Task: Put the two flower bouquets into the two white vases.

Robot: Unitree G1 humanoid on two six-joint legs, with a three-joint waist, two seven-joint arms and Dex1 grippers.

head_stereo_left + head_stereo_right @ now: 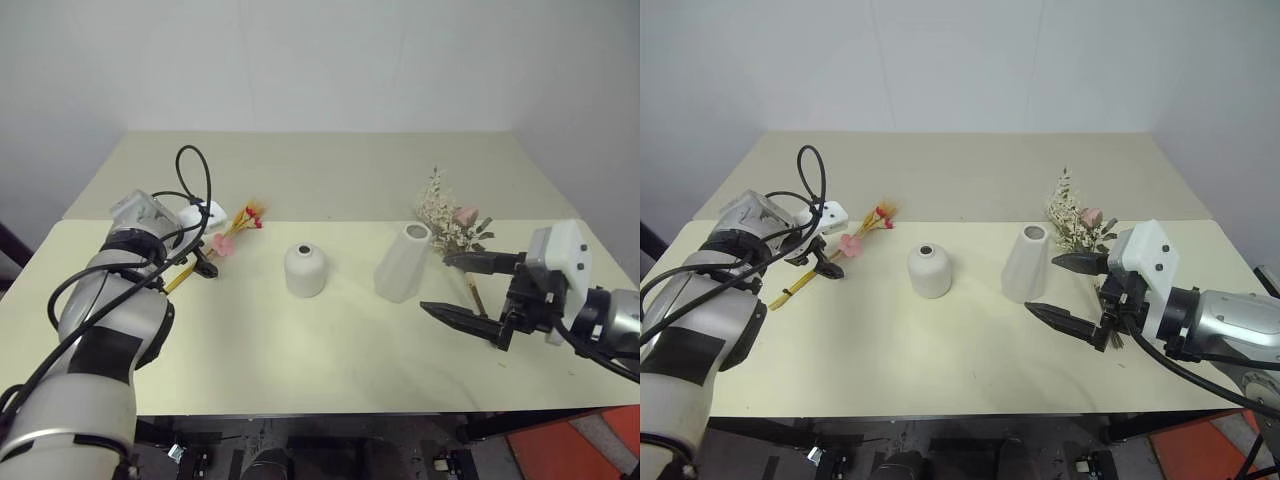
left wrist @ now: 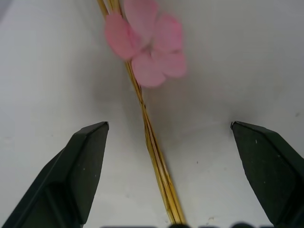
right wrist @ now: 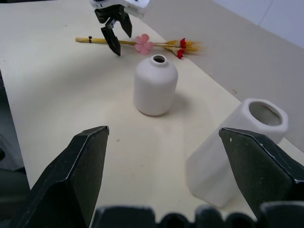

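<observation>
Nothing is in a vase yet; I have both bouquets to place. My left end effector (image 2: 168, 142) tips steeply down, jaws wide astride the wheat bunch (image 2: 151, 137) stems, not gripping. Between my end effectors stand the short vase (image 1: 305, 268) and tall vase (image 1: 403, 262). My right end effector (image 1: 458, 285) points level toward them, wide and empty, the white bunch (image 1: 448, 218) just behind it.
</observation>
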